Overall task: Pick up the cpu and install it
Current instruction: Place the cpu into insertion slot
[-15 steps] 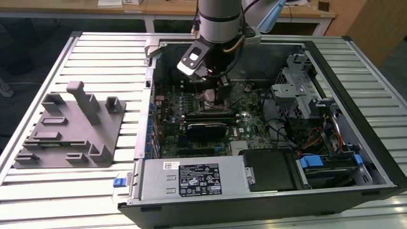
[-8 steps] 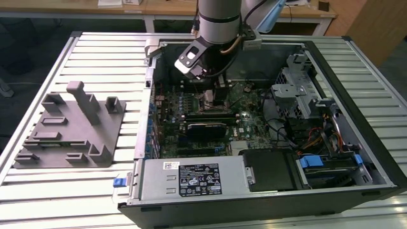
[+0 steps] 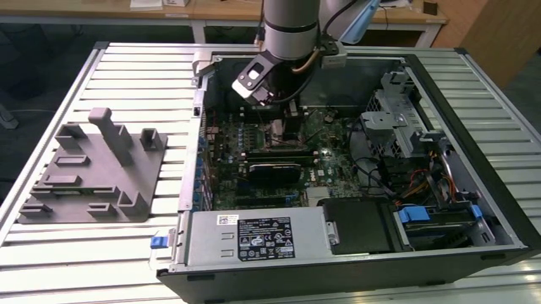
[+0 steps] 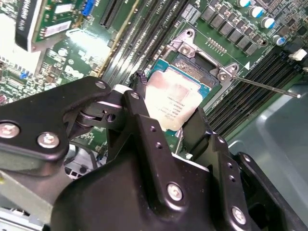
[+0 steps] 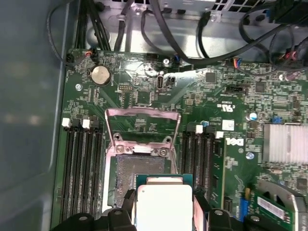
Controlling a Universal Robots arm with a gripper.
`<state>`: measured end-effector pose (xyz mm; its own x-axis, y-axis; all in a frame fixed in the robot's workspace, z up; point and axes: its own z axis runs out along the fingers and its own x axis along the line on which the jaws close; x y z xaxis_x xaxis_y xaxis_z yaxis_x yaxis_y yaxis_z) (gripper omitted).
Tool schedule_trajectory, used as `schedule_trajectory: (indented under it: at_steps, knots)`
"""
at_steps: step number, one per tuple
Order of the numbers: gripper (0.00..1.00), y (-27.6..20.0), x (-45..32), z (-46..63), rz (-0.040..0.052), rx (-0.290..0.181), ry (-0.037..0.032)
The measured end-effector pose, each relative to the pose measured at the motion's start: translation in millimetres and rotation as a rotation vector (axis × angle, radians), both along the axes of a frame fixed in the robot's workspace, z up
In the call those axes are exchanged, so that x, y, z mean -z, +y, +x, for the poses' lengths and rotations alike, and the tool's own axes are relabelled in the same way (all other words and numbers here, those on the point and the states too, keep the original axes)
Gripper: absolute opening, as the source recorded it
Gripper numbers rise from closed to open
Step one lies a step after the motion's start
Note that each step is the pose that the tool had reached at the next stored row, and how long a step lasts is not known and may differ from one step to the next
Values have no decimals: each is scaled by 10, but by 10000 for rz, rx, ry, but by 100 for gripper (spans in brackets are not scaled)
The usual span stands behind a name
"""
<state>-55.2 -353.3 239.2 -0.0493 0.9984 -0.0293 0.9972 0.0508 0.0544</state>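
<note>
Grey fixture (image 3: 93, 171) on slatted surface (image 3: 127, 69), the exterior view's left. Open computer case (image 3: 338, 277) beside it. Inside, hand (image 4: 163, 108) pinching cpu (image 4: 177, 101) by opposite edges, just over motherboard socket (image 5: 137, 174). Socket's retention frame (image 5: 143, 126) raised beyond.

Grey tubular arm (image 3: 292, 19), black fingers (image 4: 147, 130), silver screws (image 4: 174, 191).

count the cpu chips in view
1: the cpu, gripped by the pincer just above the open socket, in both wrist views. More could be hidden.
</note>
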Motion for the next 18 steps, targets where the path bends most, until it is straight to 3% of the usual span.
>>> schedule_trajectory:
  at_steps: [8, 18]
  knots:
    - [55, 123, 102, 2, -36, 58, 47]
    - [55, 189, 219, 27, -59, 147, 66]
